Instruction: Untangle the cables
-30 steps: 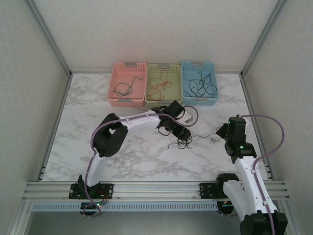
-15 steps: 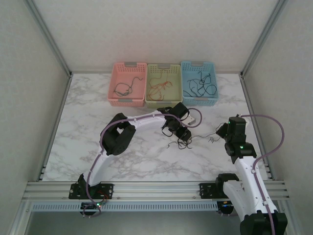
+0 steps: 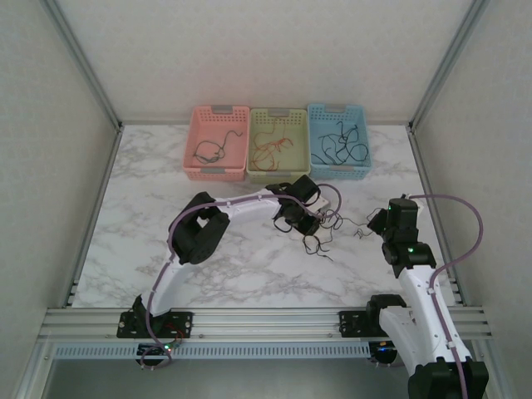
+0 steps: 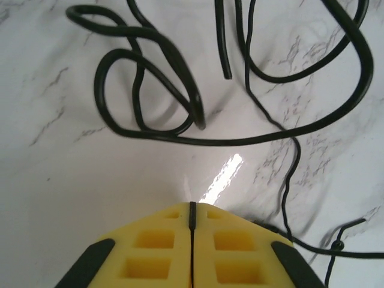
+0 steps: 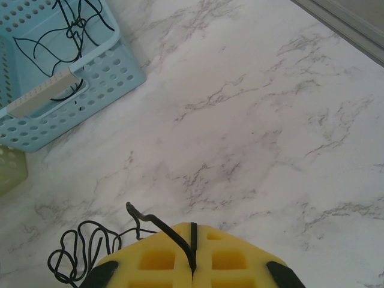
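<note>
Cables: a dark tangle of cables [image 3: 321, 238] lies on the marble bench [image 3: 166, 241] near its middle, a little toward the right edge, between the two hands.
Left hand: the left hand [image 3: 311, 224] hangs over the tangle's far-left side in the overhead view. Its wrist camera shows the yellow pads [image 4: 156, 252] clenched tip to tip.
Left hand's catch: thick black loops [image 4: 199, 117] sprawl on the marble just ahead of the pads. A thinner wire runs in beside the right pad, but whether it is pinched cannot be told.
Right hand: the right hand [image 3: 374, 223] sits just right of the tangle. From above its grip is too small to read.
Right hand's catch: up close, the right hand [image 5: 192, 227] is clamped on a black cable [image 5: 157, 223], which enters the seam between the pads. More loops trail off to the lower left.
Baskets: a pink basket [image 3: 214, 173], a green basket [image 3: 277, 174] and a blue basket [image 3: 339, 173] stand side by side along the far edge, each holding wires.
Blue basket: the right wrist view shows its perforated wall [image 5: 90, 90] and thin black wires inside.
</note>
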{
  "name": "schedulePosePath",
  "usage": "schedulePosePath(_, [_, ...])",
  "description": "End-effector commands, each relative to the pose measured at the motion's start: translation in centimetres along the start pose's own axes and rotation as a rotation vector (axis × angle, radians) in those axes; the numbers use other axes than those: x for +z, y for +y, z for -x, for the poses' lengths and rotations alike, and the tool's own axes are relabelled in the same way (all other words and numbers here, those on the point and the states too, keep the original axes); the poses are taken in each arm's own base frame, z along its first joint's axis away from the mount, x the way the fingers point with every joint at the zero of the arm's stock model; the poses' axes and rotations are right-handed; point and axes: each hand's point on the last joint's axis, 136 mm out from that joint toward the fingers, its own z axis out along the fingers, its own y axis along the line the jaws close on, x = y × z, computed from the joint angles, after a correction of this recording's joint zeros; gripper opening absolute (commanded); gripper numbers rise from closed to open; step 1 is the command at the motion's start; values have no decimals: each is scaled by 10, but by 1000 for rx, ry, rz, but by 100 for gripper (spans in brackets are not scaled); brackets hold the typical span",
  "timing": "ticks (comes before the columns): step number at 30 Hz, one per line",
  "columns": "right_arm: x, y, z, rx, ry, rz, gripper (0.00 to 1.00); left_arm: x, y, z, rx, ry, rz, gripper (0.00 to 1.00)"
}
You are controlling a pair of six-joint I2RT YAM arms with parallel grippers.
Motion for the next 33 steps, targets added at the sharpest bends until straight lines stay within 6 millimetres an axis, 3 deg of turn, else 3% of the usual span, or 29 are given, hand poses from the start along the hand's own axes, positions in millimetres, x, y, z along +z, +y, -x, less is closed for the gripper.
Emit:
schedulePosePath(1, [0, 2, 2, -10, -16, 19, 0, -27, -7, 19, 13, -83, 25, 4])
schedulePosePath(3, [1, 2, 1, -10, -13, 18, 0, -31, -6, 21, 8, -99, 37, 5])
schedulePosePath(7, [1, 3, 1, -12, -11, 25, 0, -39, -8, 31, -11, -135, 36, 42])
schedulePosePath(9, [2, 3, 0, -11, -10, 23, 0, -41, -14, 40, -31, -160, 11, 49])
schedulePosePath(11, [2, 3, 0, -11, -10, 23, 0, -41, -17, 50, -59, -181, 6, 50])
schedulePosePath(17, [2, 2, 0, -11, -9, 20, 0, -19, 7, 62, -152, -185, 141, 51])
schedulePosePath(21, [3, 2, -1, -11, -8, 22, 0, -11, 3, 68, -146, -183, 153, 53])
schedulePosePath(33, [2, 2, -1, -8, -10, 22, 0, 8, 18, 56, -166, -126, 270, 54])
